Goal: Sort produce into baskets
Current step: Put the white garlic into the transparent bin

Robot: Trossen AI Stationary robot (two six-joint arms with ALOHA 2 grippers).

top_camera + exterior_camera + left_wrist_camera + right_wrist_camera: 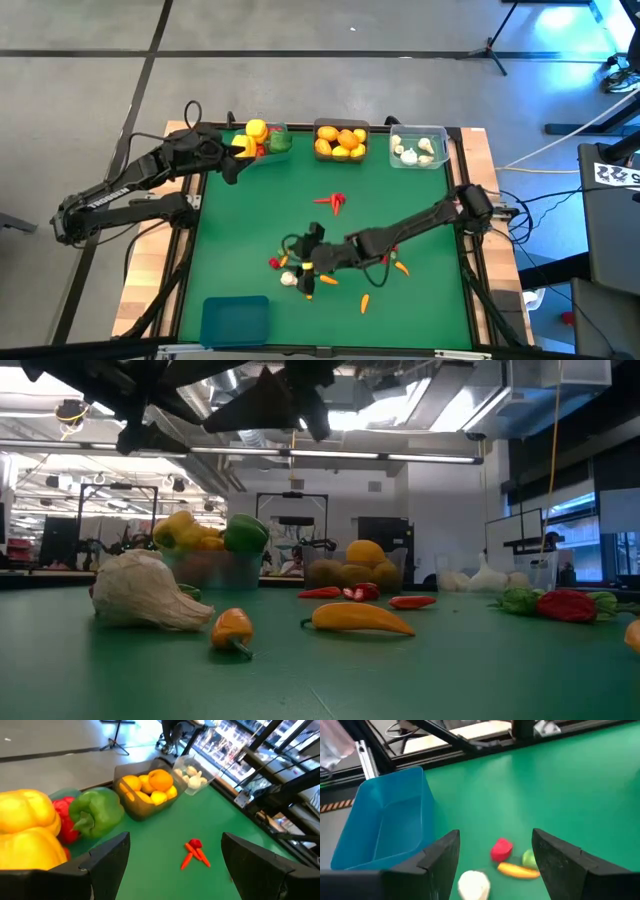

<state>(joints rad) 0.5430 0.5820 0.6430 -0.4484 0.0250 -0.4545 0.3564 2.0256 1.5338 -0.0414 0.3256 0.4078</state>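
The right gripper hangs over the near middle of the green bench, its fingers spread and holding nothing; just ahead of them and below lies a small cluster: a garlic bulb, a red pepper and a yellow chilli with a bit of green beside it; the chilli lies flat, its long axis running across the gap between the fingers, so the wrist would probably need to turn to close across its width; this arm is far nearer to the cluster than the other. Beyond, at the near left corner, stands the blue bin, which looks empty; orange chillies lie loose to the right of the cluster; red chillies lie mid-bench, well apart from both arms. The mat is flat with free space around the cluster. At the far edge the left gripper hovers open beside the bin of peppers; next along come the dark bin of oranges and lemons and the clear bin of garlic. Behind the bench is a lit workshop with racks.
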